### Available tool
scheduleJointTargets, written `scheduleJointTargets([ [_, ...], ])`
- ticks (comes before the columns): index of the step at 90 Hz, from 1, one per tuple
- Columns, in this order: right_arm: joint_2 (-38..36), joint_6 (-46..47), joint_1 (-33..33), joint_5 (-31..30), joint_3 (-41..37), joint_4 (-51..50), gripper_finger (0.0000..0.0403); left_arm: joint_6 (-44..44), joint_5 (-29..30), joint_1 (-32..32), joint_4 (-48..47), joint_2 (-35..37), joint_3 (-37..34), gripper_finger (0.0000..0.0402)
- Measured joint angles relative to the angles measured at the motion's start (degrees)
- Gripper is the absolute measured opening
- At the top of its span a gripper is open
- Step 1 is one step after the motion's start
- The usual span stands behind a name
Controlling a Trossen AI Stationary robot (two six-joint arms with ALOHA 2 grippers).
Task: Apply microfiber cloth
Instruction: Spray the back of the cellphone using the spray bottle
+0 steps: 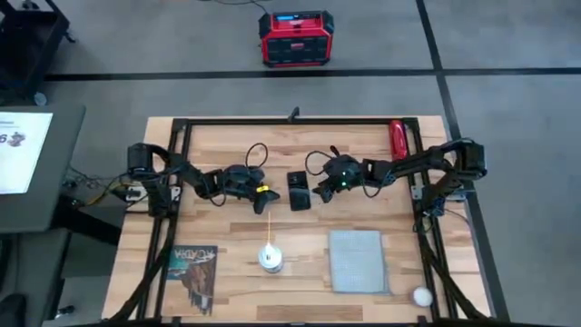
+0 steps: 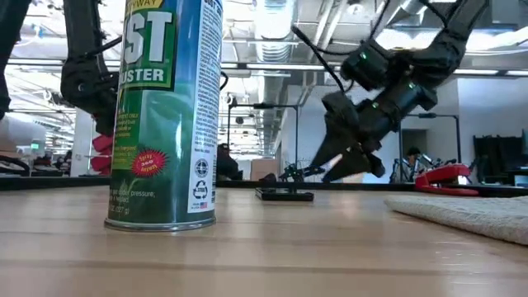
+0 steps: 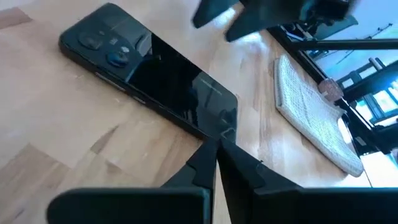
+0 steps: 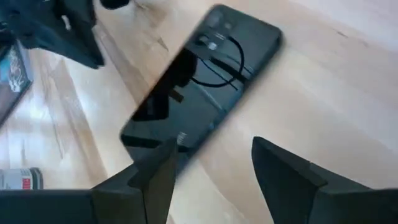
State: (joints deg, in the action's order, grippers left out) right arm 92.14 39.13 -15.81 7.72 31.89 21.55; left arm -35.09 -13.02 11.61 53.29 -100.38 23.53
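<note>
Basically not started yet. The cloth lies flat and untouched on the table, lower right of centre in the high view, well apart from both grippers. In the low view it shows only as a pale edge at the right.

The phone sits at mid-table, between the two arms. The left gripper is just left of the phone; in the left wrist view its fingers are pressed together, holding nothing, with the tips at the near edge of the phone. The right gripper is just right of the phone; in the right wrist view its fingers are spread apart and empty, hovering over the end of the phone. The low view shows it tilted down, close to the table.

Other things: a spray can stands upright, lower centre, left of the cloth. A booklet is at lower left, a small white ball at lower right, and a red tool at the upper right edge.

Judgement: both arms are busy around the phone, not the cloth. Left to do: reach the cloth, pick it up, bring it to the phone and wipe. Thin floppy fabric lying flat likely needs a pinch at an edge.
</note>
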Motion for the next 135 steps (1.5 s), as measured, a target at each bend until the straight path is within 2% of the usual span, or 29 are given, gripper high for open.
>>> scheduleJointTargets([
  [19,-0.1,4.5,-3.9,4.5,-9.0,20.1,0.0195,0.1,0.2,-0.1,0.7,0.0,0.0,0.0000],
  [33,0.1,4.6,-4.3,4.3,-10.0,19.2,0.0191,0.0,0.3,-0.1,0.7,0.0,0.0,0.0000],
  [51,3.7,3.9,-2.4,3.9,-9.4,21.8,0.0167,-0.1,0.9,-0.1,0.7,0.0,0.0,0.0000],
  [75,9.8,4.6,-0.3,3.6,-9.0,33.8,0.0154,-2.0,2.2,0.4,0.0,0.0,0.1,0.0000],
  [93,10.0,4.7,-0.8,3.2,-9.0,31.4,0.0158,-3.6,2.5,0.4,-2.5,0.1,0.2,0.0000],
  [115,10.0,2.1,-0.8,0.9,-8.9,28.1,0.0191,-4.0,3.5,0.4,-3.5,0.1,0.7,0.0000],
  [135,10.0,2.2,-0.8,-0.3,-8.8,26.5,0.0217,-2.7,4.1,0.4,-10.7,0.1,4.1,0.0000],
])
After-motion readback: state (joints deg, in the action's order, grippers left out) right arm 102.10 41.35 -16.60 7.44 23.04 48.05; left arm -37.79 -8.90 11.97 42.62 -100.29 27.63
